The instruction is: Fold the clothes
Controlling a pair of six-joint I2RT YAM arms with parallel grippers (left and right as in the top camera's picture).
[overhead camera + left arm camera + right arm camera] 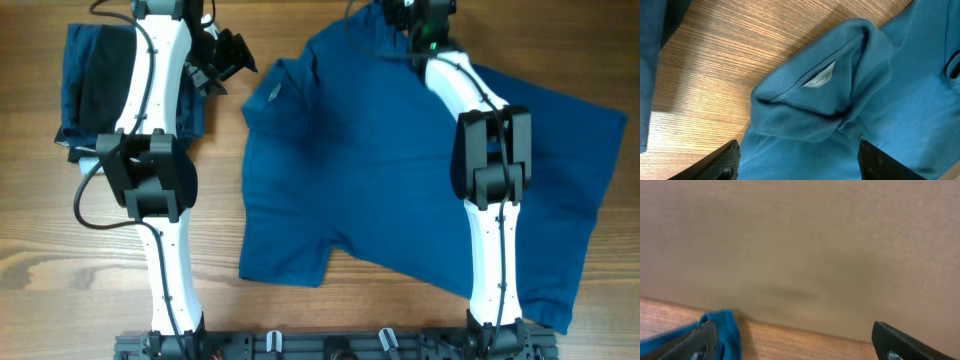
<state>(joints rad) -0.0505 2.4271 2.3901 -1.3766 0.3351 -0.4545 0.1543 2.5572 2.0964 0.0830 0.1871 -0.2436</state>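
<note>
Clothes [380,200] lie partly hidden beneath the right arm [490,160]; left pincer [797,165] and right pincer [795,345] both gape apart, fingertips cropped.

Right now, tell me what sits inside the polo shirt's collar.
A small pale neck label is sewn inside the collar of the blue polo shirt. Its print is too small to read, and the folded collar hides whatever lies deeper.
</note>
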